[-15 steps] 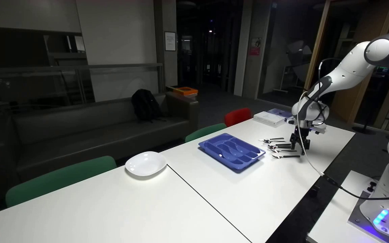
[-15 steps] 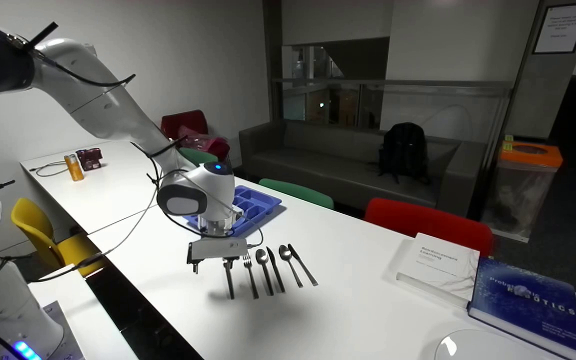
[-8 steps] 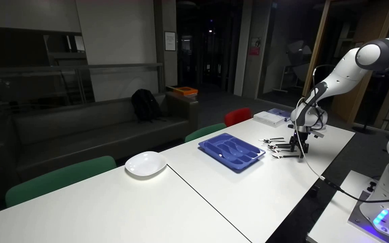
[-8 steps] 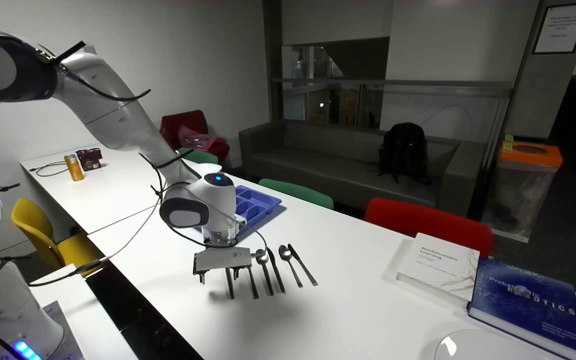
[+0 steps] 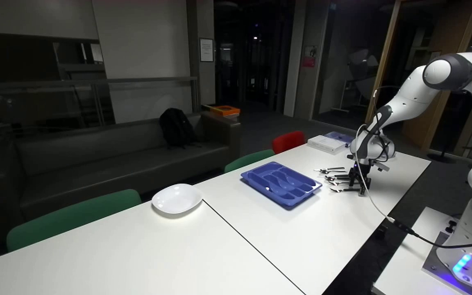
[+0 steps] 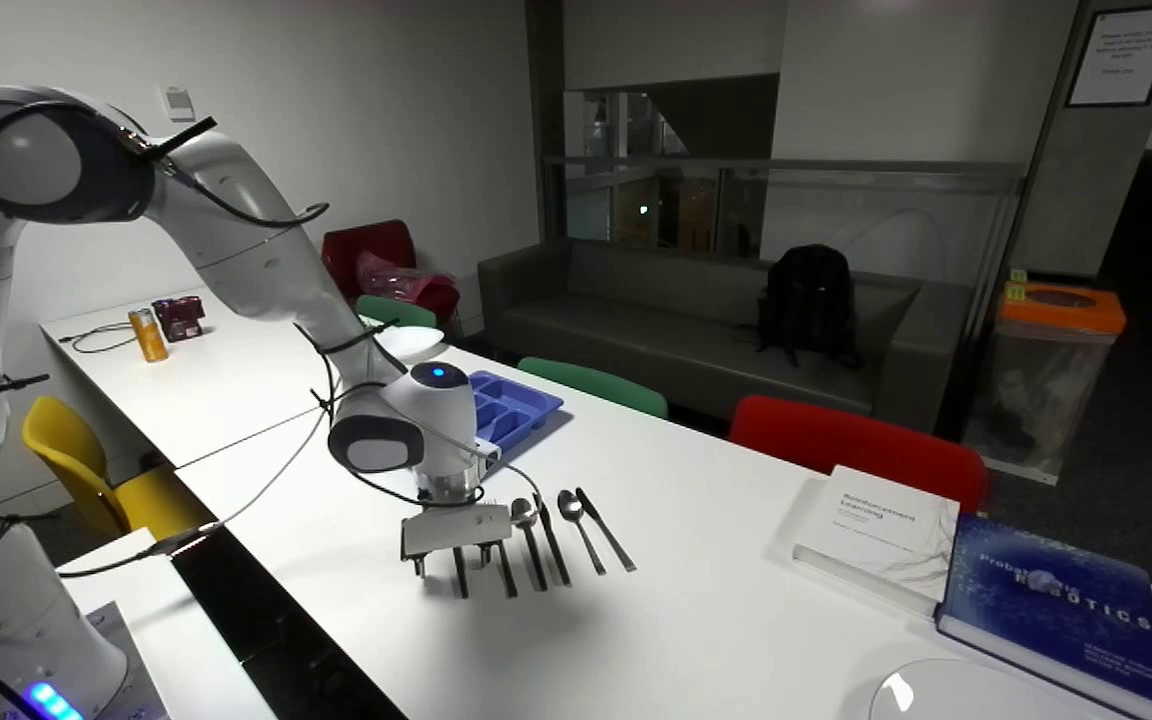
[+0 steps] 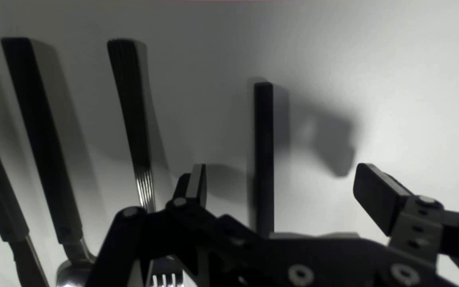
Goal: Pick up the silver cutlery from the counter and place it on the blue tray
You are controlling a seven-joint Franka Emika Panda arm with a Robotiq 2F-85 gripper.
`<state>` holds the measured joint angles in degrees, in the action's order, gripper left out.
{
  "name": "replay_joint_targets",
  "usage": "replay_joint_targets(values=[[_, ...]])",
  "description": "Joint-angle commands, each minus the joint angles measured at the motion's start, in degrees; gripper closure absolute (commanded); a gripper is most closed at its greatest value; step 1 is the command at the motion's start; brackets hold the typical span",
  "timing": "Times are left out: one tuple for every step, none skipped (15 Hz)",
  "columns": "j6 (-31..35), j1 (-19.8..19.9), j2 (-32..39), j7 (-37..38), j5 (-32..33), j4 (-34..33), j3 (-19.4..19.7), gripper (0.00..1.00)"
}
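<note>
Cutlery [image 6: 534, 553] — row on counter [image 6: 716, 580], handles toward robot-side edge. End handle [image 7: 264, 151] runs between fingers [image 7: 375, 195] in wrist view, closer to row-side one, long axis about square to closing line. Fingers spread, nothing pinched — height over counter unclear. Tray [image 5: 281, 183] apart, near far edge.

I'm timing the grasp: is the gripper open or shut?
Open: in the wrist view the gripper has its fingers wide apart, with a dark cutlery handle showing between them and a gap on either side.
</note>
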<state>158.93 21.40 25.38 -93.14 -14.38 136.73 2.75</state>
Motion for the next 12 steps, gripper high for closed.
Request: replay_joint_targets(values=[[1.63, 2.71, 1.11, 0.09, 0.82, -0.90, -2.14, 0.28], [1.54, 2.93, 1.21, 0.03, 0.91, -1.04, -2.32, 0.30], [1.55, 3.02, 1.26, 0.04, 1.01, -1.18, -2.37, 0.32], [1.52, 3.15, 1.27, 0.04, 1.07, -1.35, -2.43, 0.40], [1.44, 3.33, 1.28, 0.04, 1.05, -1.51, -2.55, 0.48], [1.44, 3.40, 1.26, 0.02, 1.05, -1.61, -2.61, 0.55], [1.34, 3.47, 1.18, -0.04, 1.00, -1.74, -2.67, 0.64], [1.31, 3.50, 1.19, -0.02, 0.99, -1.91, -2.69, 0.71], [1.26, 3.56, 1.17, -0.03, 0.94, -2.03, -2.74, 0.77], [1.19, 3.63, 1.16, -0.08, 0.89, -2.15, -2.80, 0.86], [1.10, 3.68, 1.16, -0.07, 0.87, -2.27, -2.84, 0.93], [1.03, 3.71, 1.12, -0.03, 0.88, -2.33, -2.87, 1.00]])
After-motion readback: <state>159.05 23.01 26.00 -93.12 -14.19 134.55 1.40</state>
